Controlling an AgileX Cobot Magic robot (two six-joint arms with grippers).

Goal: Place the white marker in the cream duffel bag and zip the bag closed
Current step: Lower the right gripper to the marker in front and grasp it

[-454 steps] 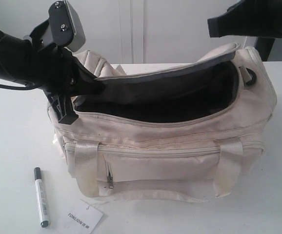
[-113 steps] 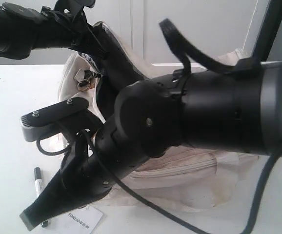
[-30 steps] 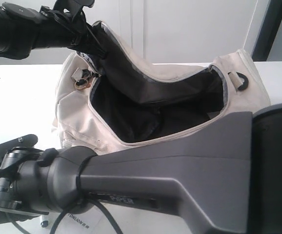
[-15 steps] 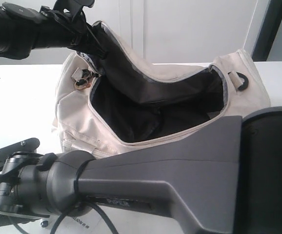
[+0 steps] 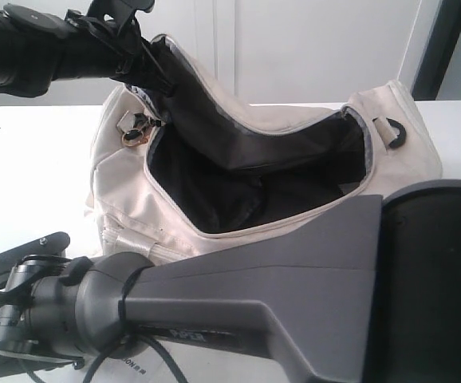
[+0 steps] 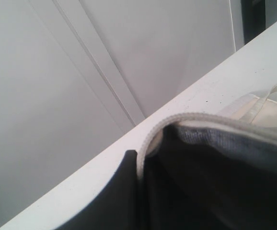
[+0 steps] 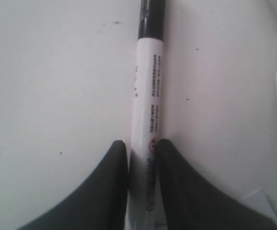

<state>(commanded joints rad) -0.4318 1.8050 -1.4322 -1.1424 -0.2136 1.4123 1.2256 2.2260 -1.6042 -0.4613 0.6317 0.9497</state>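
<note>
- White worktop (image 5: 31,175) before a pale panelled wall; on it stands the large soft cream fabric duffel bag (image 5: 410,155), its top unzipped and its dark lining showing.
- My left end effector (image 5: 147,60) is clenched on the bag's zip-edged top flap and holds it raised above the bag's left end; in the left wrist view one dark finger (image 6: 124,191) lies flat against that toothed edge.
- Black D-ring (image 5: 392,132) at the bag's right end.
- My right arm (image 5: 278,279) crosses low in front of the bag and hides the front of the worktop from the exterior view.
- My right end effector (image 7: 142,148) grasps the slim white-barrelled marker with a black cap (image 7: 148,96): both dark fingers (image 7: 112,191) press the barrel's sides near one end.
- That marker is outside the bag, over the worktop beside a white paper tag (image 7: 258,203); I cannot tell whether it touches the surface.
</note>
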